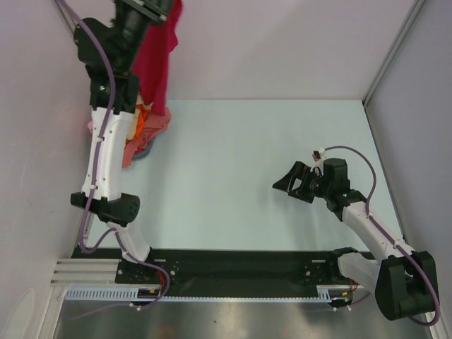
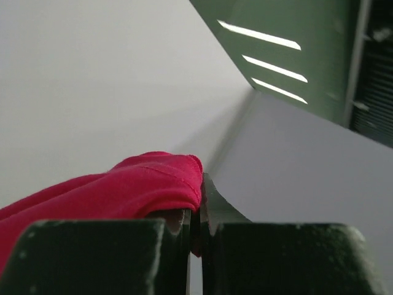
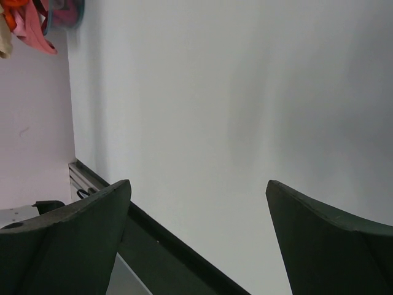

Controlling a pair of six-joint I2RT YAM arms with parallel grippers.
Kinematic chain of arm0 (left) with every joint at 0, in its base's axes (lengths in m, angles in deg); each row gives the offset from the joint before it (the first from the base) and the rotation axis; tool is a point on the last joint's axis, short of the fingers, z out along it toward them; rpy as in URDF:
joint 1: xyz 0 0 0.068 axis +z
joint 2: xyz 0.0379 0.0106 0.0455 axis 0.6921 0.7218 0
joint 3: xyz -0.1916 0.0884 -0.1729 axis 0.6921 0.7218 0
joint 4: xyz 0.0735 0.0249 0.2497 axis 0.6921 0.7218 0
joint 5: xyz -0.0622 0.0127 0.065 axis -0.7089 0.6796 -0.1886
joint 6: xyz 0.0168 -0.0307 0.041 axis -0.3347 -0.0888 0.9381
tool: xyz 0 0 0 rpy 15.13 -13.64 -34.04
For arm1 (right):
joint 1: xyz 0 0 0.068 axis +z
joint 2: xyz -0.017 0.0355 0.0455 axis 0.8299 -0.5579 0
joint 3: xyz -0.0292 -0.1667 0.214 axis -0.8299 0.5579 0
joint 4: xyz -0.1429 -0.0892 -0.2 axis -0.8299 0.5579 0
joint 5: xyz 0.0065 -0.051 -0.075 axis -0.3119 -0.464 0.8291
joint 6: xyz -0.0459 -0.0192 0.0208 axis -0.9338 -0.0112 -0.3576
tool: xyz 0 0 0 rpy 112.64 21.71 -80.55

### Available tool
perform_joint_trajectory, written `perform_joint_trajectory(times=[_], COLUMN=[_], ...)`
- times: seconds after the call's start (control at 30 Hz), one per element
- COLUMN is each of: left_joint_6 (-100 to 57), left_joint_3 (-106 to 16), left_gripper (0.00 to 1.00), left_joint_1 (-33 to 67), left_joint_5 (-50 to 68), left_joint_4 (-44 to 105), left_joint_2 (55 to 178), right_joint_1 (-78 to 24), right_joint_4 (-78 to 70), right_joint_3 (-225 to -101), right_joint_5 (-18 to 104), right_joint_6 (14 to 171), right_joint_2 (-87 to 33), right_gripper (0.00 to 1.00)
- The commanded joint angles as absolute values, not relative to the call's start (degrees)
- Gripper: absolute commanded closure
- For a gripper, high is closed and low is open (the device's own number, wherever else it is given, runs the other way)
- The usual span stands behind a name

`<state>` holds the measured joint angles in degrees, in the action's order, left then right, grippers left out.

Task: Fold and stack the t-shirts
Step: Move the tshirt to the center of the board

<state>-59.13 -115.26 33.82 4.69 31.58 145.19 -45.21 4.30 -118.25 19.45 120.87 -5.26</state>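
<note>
My left gripper (image 1: pixel 166 8) is raised high at the far left and is shut on the crimson-red t-shirt (image 1: pixel 157 67), which hangs down from it. In the left wrist view the red t-shirt (image 2: pixel 123 187) is pinched between the closed fingers (image 2: pixel 212 203). Below it a heap of t-shirts (image 1: pixel 145 127), salmon-pink, orange and beige, lies against the left wall; it also shows in the right wrist view (image 3: pixel 27 24). My right gripper (image 1: pixel 286 185) is open and empty, low over the table at the right; its fingers (image 3: pixel 73 227) stand wide apart.
A small light-blue tub (image 3: pixel 66 13) holds the heap, mostly hidden. White walls close in the table (image 1: pixel 247 162) on the left, back and right. A black rail (image 1: pixel 233 265) runs along the near edge by the arm bases.
</note>
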Motion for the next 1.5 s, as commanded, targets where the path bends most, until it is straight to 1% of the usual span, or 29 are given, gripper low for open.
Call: perform_joint_trajectory(times=[0.0,0.07,0.1,0.17,0.2,0.27,0.3,0.37,0.4,0.43,0.5,0.57,0.6,0.7,0.8,0.87,0.93,1.0,1.03,1.07,1.13,1.2,1.23,1.27,1.33,1.37,1.4,1.43,1.47], left_joint_6=[-62.4,-61.4,-59.9,-58.1,-57.4,-58.5,-58.9,-58.1,-58.3,-58.3,-54.3,-51.4,-50.4,-52.5,-54.5,-54.5,-53.4,-53.3,-53.5,-53.8,-54.0,-54.3,-54.2,-54.2,-54.2,-54.5,-54.7,-54.7,-54.8], left_joint_3=[-112.6,-108.6,-103.1,-96.2,-88.7,-80.7,-74.8,-70.4,-66.0,-64.1,-60.4,-53.8,-48.4,-39.8,-34.5,-33.3,-32.9,-32.6,-32.5,-32.3,-32.5,-33.2,-33.7,-34.2,-35.3,-35.6,-36.0,-36.2,-36.5], left_gripper=[1.0,1.0,1.0,1.0,1.0,1.0,1.0,1.0,1.0,1.0,1.0,1.0,1.0,1.0,1.0,1.0,1.0,1.0,1.0,1.0,1.0,1.0,1.0,1.0,1.0,1.0,1.0,1.0,1.0], left_joint_1=[26.3,22.3,21.1,18.7,18.3,17.6,17.1,15.7,15.4,15.3,15.5,15.5,15.6,15.8,15.8,15.8,15.8,15.8,15.8,15.8,15.8,15.8,15.8,15.8,15.8,15.8,15.8,15.8,15.8], left_joint_5=[-8.5,-11.5,-12.3,-12.7,-13.8,-14.2,-15.1,-16.7,-17.4,-19.8,-20.2,-17.0,-16.4,-17.6,-20.5,-20.5,-20.7,-21.6,-21.8,-22.3,-23.1,-23.5,-24.1,-24.5,-25.6,-26.0,-26.3,-27.2,-28.0], left_joint_4=[30.1,32.2,34.1,36.5,37.5,37.5,36.4,36.3,36.5,36.7,40.5,43.7,44.4,42.8,40.4,40.4,42.3,43.1,43.3,43.3,43.3,43.5,43.7,44.3,44.6,44.4,44.5,44.6,44.6], left_joint_2=[138.6,136.6,134.3,131.4,130.0,125.7,124.7,122.8,122.1,121.5,118.2,112.8,111.0,106.5,103.3,101.6,99.8,98.9,98.1,97.7,96.7,96.1,96.0,96.0,95.8,95.4,95.3,95.1,95.0], right_joint_1=[-44.2,-43.0,-42.6,-41.0,-40.2,-38.8,-38.5,-38.2,-38.2,-38.1,-37.5,-36.8,-35.3,-32.0,-26.5,-22.3,-20.2,-18.5,-17.2,-14.9,-14.3,-14.3,-14.3,-14.3,-14.6,-15.1,-15.7,-15.6,-15.6], right_joint_4=[2.4,3.9,6.0,8.1,10.5,13.1,15.0,16.0,17.1,17.5,17.9,18.1,17.4,15.4,11.6,8.9,7.2,1.9,0.8,-1.9,-6.0,-13.3,-15.5,-18.4,-20.7,-23.0,-24.5,-25.9,-26.9], right_joint_3=[-122.6,-123.7,-125.0,-126.3,-127.7,-128.9,-129.4,-129.8,-130.0,-130.1,-129.9,-129.1,-128.7,-127.3,-124.8,-123.0,-121.4,-120.7,-120.7,-120.6,-119.8,-118.8,-118.5,-118.6,-119.0,-119.4,-119.3,-119.4,-120.0], right_joint_5=[20.5,20.7,21.2,21.9,23.0,24.5,25.6,26.3,26.7,26.6,26.3,26.4,25.6,26.4,31.4,37.1,39.2,39.8,42.2,48.2,52.0,52.2,51.7,52.6,55.9,55.3,54.9,54.9,55.7], right_joint_6=[120.2,118.9,117.5,116.1,115.5,114.1,113.7,113.4,113.5,113.5,113.0,112.3,111.2,109.4,107.9,107.1,107.1,106.6,106.0,105.7,104.4,102.7,101.9,100.7,101.3,101.8,101.9,101.9,102.3], right_joint_2=[-4.0,-3.0,-1.5,0.3,2.4,4.5,5.4,7.5,7.8,8.4,8.8,8.3,7.7,4.1,1.1,-0.2,-3.2,-6.5,-7.5,-8.3,-10.1,-11.5,-13.2,-14.1,-15.7,-16.5,-16.5,-16.3,-14.9], right_gripper=[0.0,0.0,0.0,0.0,0.0,0.0,0.0,0.0,0.0,0.0,0.0,0.0,0.0,0.0,0.0,0.0,0.0,0.05,0.06,0.06,0.08,0.09,0.11,0.2,0.27,0.41,0.48,0.6,0.73])
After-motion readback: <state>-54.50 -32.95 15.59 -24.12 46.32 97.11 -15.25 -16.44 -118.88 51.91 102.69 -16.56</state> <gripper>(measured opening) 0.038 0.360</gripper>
